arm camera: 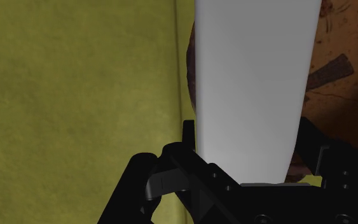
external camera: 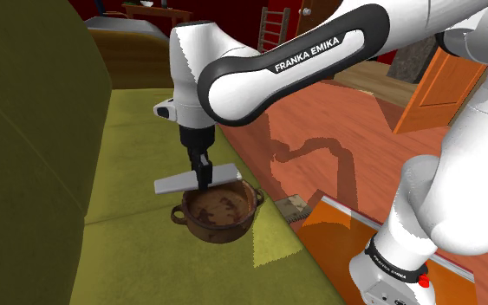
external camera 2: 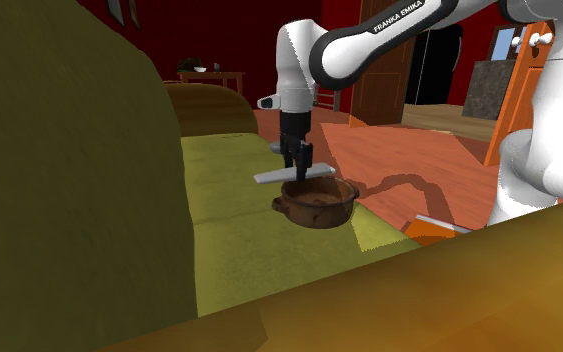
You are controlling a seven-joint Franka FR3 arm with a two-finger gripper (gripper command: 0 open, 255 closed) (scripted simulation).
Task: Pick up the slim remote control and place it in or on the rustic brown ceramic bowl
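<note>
A slim grey remote control (external camera: 197, 180) hangs level just above the rim of a brown two-handled bowl (external camera: 218, 213) on an olive-green couch seat. My black gripper (external camera: 204, 176) is shut on the remote near its middle, pointing straight down. In the second exterior view the remote (external camera 2: 293, 173) sits across the gripper (external camera 2: 302, 170) directly over the bowl (external camera 2: 316, 203). The wrist view has the pale remote (arm camera: 254, 89) clasped between the fingers (arm camera: 190, 137), with the bowl's mottled brown inside (arm camera: 339, 70) beyond it.
The couch's tall olive backrest (external camera: 25, 147) rises at the shoulder view's left. The seat cushion (external camera: 138, 139) extends behind the bowl. A red-brown wooden floor (external camera: 337, 139) lies past the seat's edge. My stand (external camera: 406, 277) is at the lower right.
</note>
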